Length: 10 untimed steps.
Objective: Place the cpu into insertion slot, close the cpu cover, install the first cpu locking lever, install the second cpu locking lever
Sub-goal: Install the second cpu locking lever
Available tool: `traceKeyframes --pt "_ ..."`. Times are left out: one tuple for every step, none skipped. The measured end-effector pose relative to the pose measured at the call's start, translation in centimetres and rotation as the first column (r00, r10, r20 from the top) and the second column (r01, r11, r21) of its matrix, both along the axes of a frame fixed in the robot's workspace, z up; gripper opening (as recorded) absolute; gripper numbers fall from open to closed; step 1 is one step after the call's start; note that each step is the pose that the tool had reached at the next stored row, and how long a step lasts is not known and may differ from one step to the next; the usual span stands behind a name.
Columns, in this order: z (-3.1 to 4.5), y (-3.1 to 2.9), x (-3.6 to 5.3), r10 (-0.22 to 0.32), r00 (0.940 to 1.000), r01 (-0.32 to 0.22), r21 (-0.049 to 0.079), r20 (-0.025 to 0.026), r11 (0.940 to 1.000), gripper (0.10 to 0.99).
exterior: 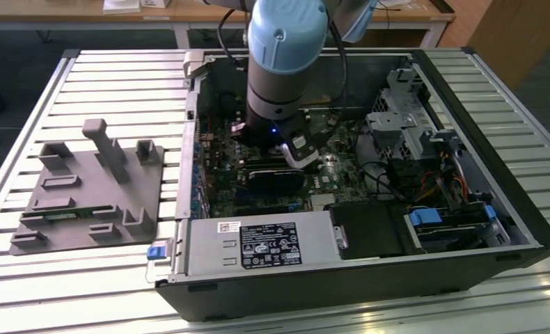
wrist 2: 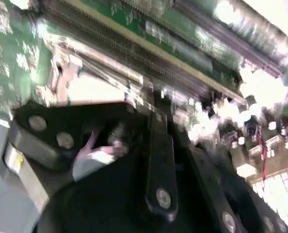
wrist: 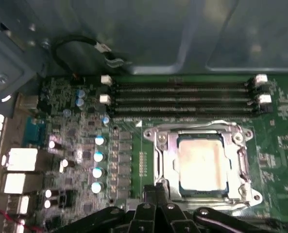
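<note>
The cpu point(wrist: 202, 162), a pale square chip, lies in the insertion slot point(wrist: 202, 193) on the green board. The cpu cover point(wrist: 238, 160), a silver frame, lies flat around it, and the chip shows through its window. My gripper point(wrist: 156, 189) hangs just beside one edge of the socket, its black linkage spreading out behind it. In the second wrist view the gripper point(wrist 2: 153, 121) is blurred, close above the board, with the pale cpu point(wrist 2: 93, 90) beyond it. In the exterior view the arm reaches down into the open computer case, with the gripper point(exterior: 296, 154) low over the board.
Long black memory slots point(wrist: 182, 97) run along one side of the socket, and blue-topped capacitors point(wrist: 98, 162) stand on another side. The case holds a power supply point(exterior: 261, 243), a drive cage point(exterior: 414, 118) and loose cables point(exterior: 433, 184). A grey fixture point(exterior: 89, 188) lies on the table at the exterior view's left.
</note>
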State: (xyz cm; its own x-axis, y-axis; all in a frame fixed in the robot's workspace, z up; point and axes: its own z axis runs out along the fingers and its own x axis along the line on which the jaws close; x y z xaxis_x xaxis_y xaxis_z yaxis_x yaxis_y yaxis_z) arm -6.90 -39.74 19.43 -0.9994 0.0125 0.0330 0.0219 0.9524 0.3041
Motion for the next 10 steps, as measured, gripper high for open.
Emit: traceKeyframes --pt "-0.05 -0.01 -0.04 0.0 1.0 0.0 0.007 0.0007 1.0 0.106" --pt "-0.05 -0.01 -0.06 0.0 1.0 0.0 0.01 0.001 1.0 0.106" --pt "-0.05 0.0 -0.06 0.0 1.0 0.0 0.01 0.0011 1.0 0.106" --pt "-0.01 0.0 -0.06 0.0 1.0 0.0 0.01 0.0011 1.0 0.106" --pt "0.11 0.0 -0.07 0.0 1.0 0.0 0.01 0.0011 1.0 0.106" --pt "0.34 0.0 -0.07 0.0 1.0 0.0 0.01 0.001 1.0 0.106" --pt "0.61 0.0 -0.07 0.0 1.0 0.0 0.01 0.001 1.0 0.106" --pt "0.86 0.0 -0.07 0.0 1.0 0.0 0.01 0.0011 1.0 0.106" --pt "1.14 0.0 -0.07 0.0 1.0 0.0 0.01 0.001 1.0 0.106" --pt "1.4 0.0 -0.07 0.0 1.0 0.0 0.01 0.001 1.0 0.106"
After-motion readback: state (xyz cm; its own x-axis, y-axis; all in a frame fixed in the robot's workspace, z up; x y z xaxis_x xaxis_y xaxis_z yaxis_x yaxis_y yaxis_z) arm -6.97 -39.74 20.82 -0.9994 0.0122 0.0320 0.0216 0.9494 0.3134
